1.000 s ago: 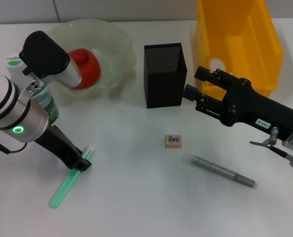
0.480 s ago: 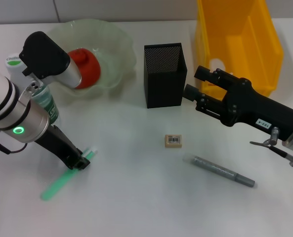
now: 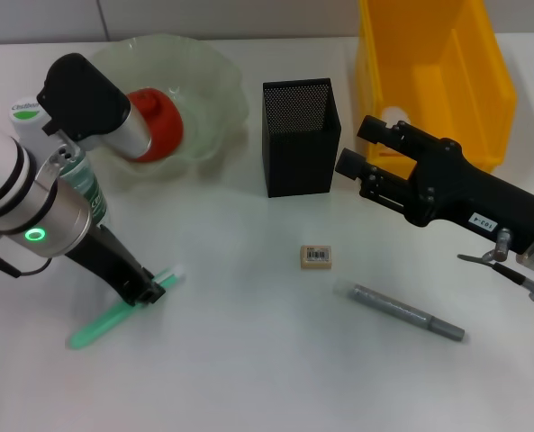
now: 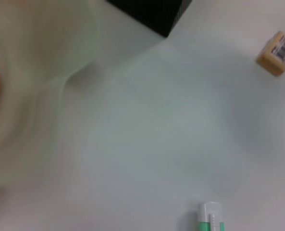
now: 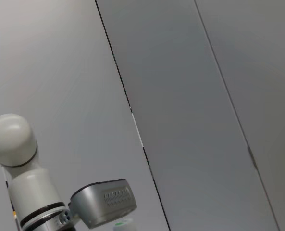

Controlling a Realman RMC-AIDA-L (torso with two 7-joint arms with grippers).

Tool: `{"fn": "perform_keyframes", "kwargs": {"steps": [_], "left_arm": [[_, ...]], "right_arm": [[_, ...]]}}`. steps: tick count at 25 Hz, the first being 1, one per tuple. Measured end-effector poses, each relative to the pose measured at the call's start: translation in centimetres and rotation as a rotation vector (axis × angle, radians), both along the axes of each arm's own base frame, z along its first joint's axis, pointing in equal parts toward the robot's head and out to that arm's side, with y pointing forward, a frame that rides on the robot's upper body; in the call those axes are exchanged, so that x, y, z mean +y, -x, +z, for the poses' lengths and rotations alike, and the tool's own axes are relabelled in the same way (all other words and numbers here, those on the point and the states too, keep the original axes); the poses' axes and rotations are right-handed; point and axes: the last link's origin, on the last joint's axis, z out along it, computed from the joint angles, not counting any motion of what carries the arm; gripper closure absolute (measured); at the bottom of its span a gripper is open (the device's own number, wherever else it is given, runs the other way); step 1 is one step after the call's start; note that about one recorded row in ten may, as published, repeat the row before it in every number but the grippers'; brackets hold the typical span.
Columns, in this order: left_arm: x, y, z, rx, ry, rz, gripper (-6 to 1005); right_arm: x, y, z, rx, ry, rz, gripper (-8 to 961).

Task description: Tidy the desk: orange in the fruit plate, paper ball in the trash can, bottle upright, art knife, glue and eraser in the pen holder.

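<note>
Your left tool [image 3: 149, 293] is down on the counter [image 3: 248, 360], closed on the green art knife [image 3: 113, 317], which lies tilted beneath it. Your right tool [image 3: 364, 150] hovers open between the pen holder [image 3: 300, 137] and the trash can [image 3: 429, 72]. You have the orange [image 3: 156, 122] in the fruit plate [image 3: 208, 99], the eraser [image 3: 316, 256] lying loose in front of the pen holder.

You're working over a smooth matte white tabletop [image 3: 248, 360] under soft even light, with a plain grey panelled wall [image 5: 190, 96], dark seams between panels, running along its far edge.
</note>
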Motion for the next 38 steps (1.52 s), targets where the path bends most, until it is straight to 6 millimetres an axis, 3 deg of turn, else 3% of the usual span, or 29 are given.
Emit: {"fn": "perform_keyframes", "kwargs": {"steps": [7, 13, 20, 27, 38], "left_arm": [[0.0, -2.1, 1.2, -0.085, -0.042, -0.052, 791], [0.3, -5.7, 3.7, -0.282, -0.134, -0.19, 783], [1.5, -9.5, 4.4, -0.526, -0.214, -0.331, 774], [1.9, -12.5, 3.0, -0.794, -0.292, -0.501, 765], [4.2, -10.8, -1.4, -0.906, -0.5, -0.494, 751]], "right_arm": [[-0.1, -1.1, 0.5, 0.016, -0.034, -0.063, 266], [-0.8, -2.7, 1.0, 0.026, -0.074, -0.135, 266], [-1.4, -3.4, 0.6, 0.027, -0.077, -0.173, 266], [-1.6, -3.6, 0.3, 0.031, -0.067, -0.186, 266], [-1.9, -3.7, -0.2, 0.039, -0.05, -0.204, 266]]}}
